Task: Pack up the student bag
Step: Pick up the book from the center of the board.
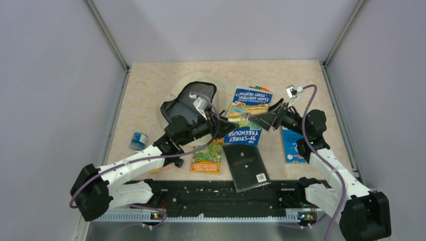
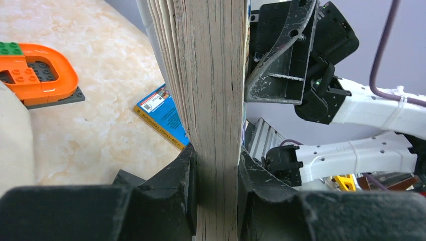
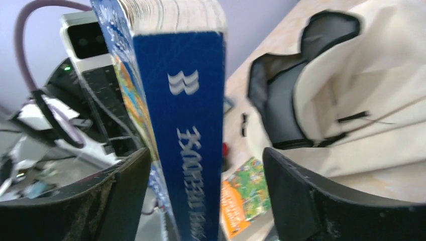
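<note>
The student bag (image 1: 183, 103) lies mouth-open left of centre, just beyond our left gripper (image 2: 216, 175), which clamps the thick book (image 2: 206, 75) by its page edge. Our right gripper (image 3: 206, 175) straddles the spine, jaws apart, farther from the bag.

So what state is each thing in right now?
bag, unzipped, mouth open
Treehouse book, closed, held up flat
left gripper, shut on the Treehouse book
right gripper, open, jaws either side of its spine
notebook, closed, lying flat

Even bright light, soft shadows, right wrist view blurred
</note>
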Robot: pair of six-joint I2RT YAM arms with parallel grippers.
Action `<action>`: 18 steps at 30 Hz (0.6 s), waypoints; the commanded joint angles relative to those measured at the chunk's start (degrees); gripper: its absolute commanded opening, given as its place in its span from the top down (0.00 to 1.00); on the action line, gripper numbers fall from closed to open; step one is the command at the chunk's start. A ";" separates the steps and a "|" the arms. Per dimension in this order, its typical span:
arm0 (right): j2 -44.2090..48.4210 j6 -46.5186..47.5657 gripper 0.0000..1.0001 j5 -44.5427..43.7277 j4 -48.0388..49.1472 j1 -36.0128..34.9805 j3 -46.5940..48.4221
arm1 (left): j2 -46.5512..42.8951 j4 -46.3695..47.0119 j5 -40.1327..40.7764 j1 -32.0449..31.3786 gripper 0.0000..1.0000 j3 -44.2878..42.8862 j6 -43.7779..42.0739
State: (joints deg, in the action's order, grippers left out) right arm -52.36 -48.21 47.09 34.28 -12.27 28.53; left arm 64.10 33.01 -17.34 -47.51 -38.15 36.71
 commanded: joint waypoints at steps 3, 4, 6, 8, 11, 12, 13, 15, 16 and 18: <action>-0.78 -4.83 0.63 3.70 12.70 -3.64 3.75 | -4.59 1.05 0.32 0.13 1.00 -1.41 -4.21; -0.55 -5.21 0.80 3.60 13.18 -3.61 3.85 | -5.41 -2.11 1.58 0.20 1.00 -1.80 -5.08; 0.29 -5.16 1.00 3.06 12.55 -3.61 4.12 | -7.02 -7.46 3.86 0.40 0.73 -2.37 -5.93; 1.23 -4.74 1.00 3.05 12.28 -3.65 4.08 | -8.37 -11.35 4.32 0.96 0.30 -2.68 -6.80; 1.81 -5.02 1.00 4.06 13.56 -3.75 4.08 | -9.75 -14.81 4.23 1.87 0.09 -2.73 -7.09; 1.81 -5.52 1.00 4.58 14.39 -3.84 4.09 | -9.85 -15.13 3.78 2.22 0.08 -2.58 -6.97; 1.70 -6.10 1.00 5.17 15.49 -3.92 4.20 | -9.84 -15.34 3.01 2.63 0.07 -2.51 -6.74; 1.60 -7.19 1.00 6.33 17.25 -4.66 4.38 | -9.18 -15.21 0.37 3.45 0.05 -2.61 -6.02; 1.46 -7.37 1.00 6.75 17.78 -5.29 4.62 | -8.78 -14.69 -1.20 3.86 0.05 -2.69 -5.54; 1.25 -7.28 1.00 7.61 18.36 -6.31 5.25 | -8.00 -12.68 -4.95 4.00 0.04 -2.77 -4.63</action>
State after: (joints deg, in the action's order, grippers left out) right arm -52.36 -53.95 52.60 43.62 -16.69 29.34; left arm 55.05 18.24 -15.97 -44.21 -38.59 31.35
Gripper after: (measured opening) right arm 0.271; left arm 0.951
